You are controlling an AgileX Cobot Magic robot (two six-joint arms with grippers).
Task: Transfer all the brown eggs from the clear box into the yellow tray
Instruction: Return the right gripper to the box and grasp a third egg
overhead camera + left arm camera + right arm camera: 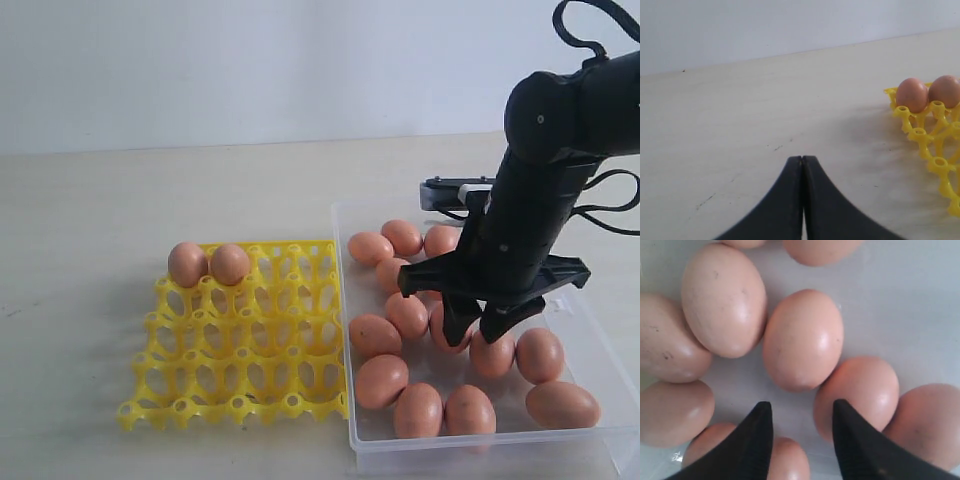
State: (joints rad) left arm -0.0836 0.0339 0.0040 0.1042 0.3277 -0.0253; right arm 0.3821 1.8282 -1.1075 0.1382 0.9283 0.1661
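Right gripper [801, 405], spread, hangs over brown eggs [381, 381] in the clear box [480, 448]. Only its own wrist view shows the left gripper [802, 160], pressed together, near the yellow tray [918, 133].

The right arm [535, 215] is black throughout, with a glossy rounded joint housing [560, 110] and thin black cables [558, 22] looping off it. A small pale grey part [452, 192] sits at its wrist. The right gripper [475, 338] has a wide black crossbar and two matte black fingers [752, 445] that curve and taper to blunt tips. The left gripper [802, 159] has the same smooth, tapering black fingers.
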